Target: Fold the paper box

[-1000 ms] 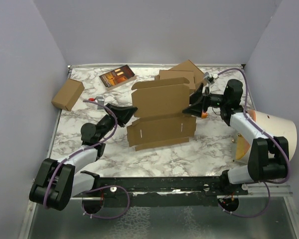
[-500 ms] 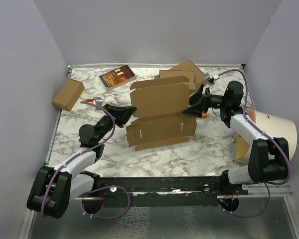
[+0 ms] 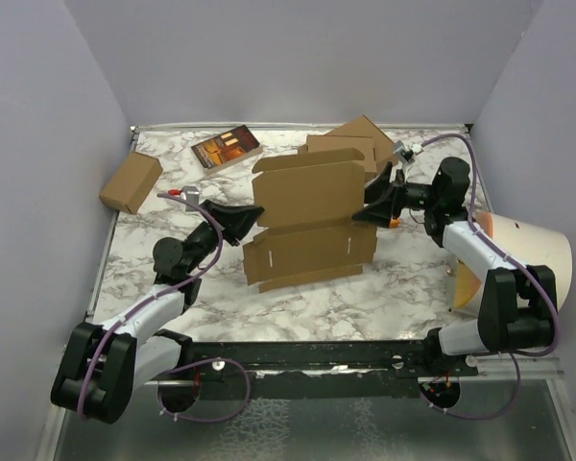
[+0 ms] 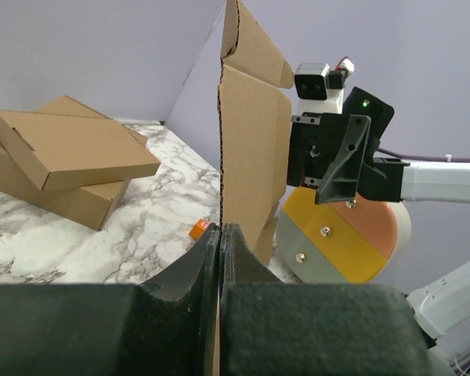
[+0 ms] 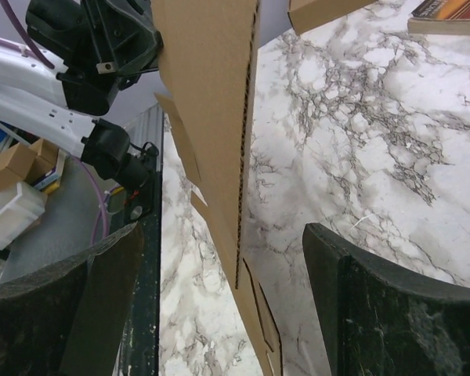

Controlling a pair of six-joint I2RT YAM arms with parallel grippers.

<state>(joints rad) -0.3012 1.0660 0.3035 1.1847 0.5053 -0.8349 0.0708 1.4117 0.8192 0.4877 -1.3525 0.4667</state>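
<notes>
In the top view, the paper box (image 3: 312, 216) is being held up at the centre of the frame above the marbled desk (image 3: 413, 279). Its lower panel, cut with small slits, is hanging down, while its upper panel is being held upright above a crease. The left tool (image 3: 248, 219) is being applied at the sheet's left edge and the right tool (image 3: 374, 204) at its right edge.

In the left wrist view, the raised panel (image 4: 247, 141) is being seen edge-on in mid-frame: plain brown, matte, thin, with a dotted score line running down it. The left tool (image 4: 219, 235) is closed, and the cardboard's edge is being pinched between its jaws. A stacked pair of folded boxes (image 4: 63, 157) is lying at the left.

In the right wrist view, the panel (image 5: 211, 102) is running down the middle of the frame. The right tool (image 5: 223, 251) is spread wide, one jaw on each side of the panel, and neither is visibly touching it.

The sheet is being judged light and fairly stiff, yet ready to hinge at its scores and easily dented or torn near the slits. It would best be held on a panel edge close to a fold line, not on a loose flap.
</notes>
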